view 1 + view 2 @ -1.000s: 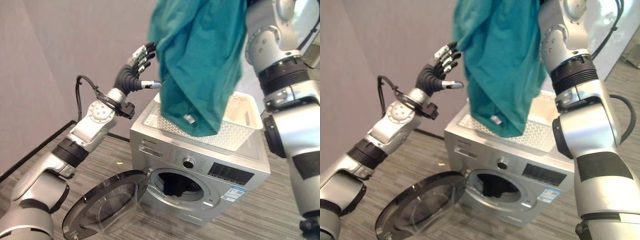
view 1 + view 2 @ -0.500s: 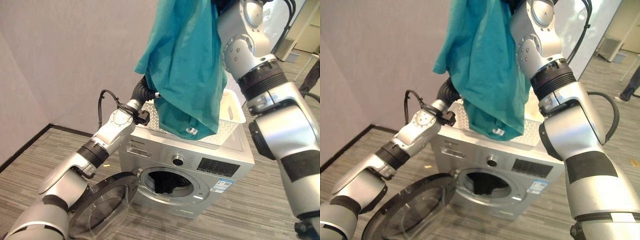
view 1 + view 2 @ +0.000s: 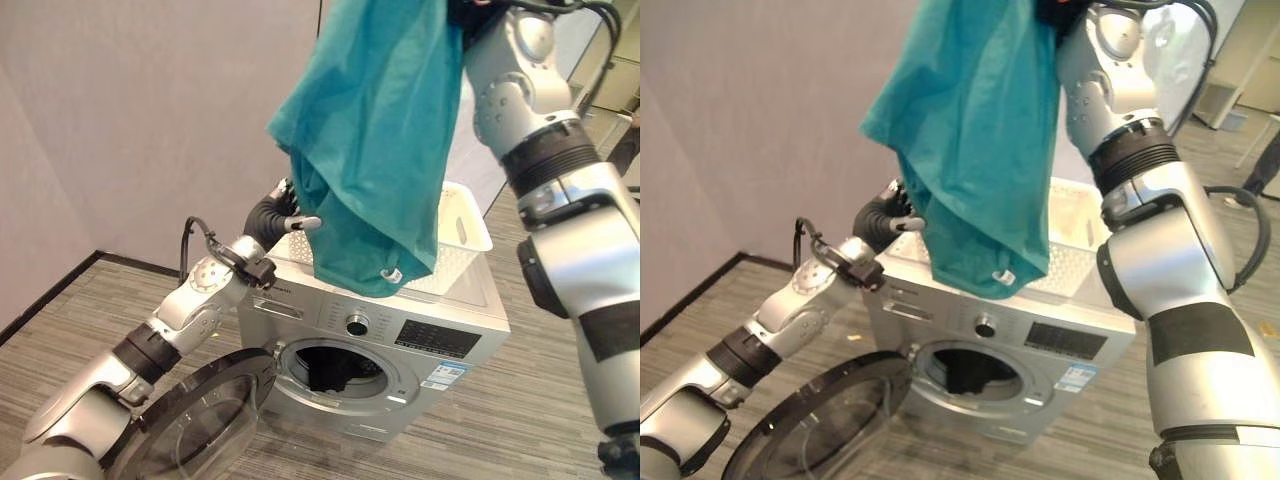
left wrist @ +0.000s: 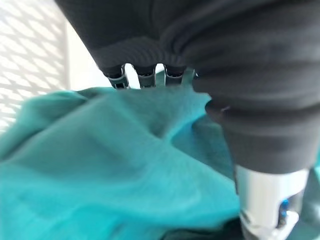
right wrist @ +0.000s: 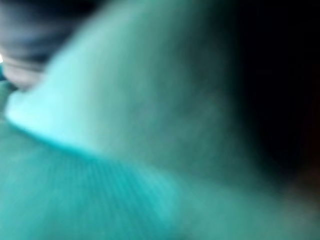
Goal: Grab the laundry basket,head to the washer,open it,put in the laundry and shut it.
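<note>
The teal garment (image 3: 375, 140) runs off the top edge of both eye views, so the right hand holding it up cannot be seen there. In the right wrist view, blurred teal cloth hides that hand's fingers. The garment covers much of the white laundry basket (image 3: 462, 218) and the left hand's (image 3: 290, 208) fingertips. Inside the washer (image 3: 380, 340), a dark shape is unidentifiable.

washer (image 3: 380, 340): 1 | laundry basket (image 3: 462, 222): 1 | teal garment (image 3: 370, 140): 1 | dark garment in drum (image 3: 335, 372): 1
</note>
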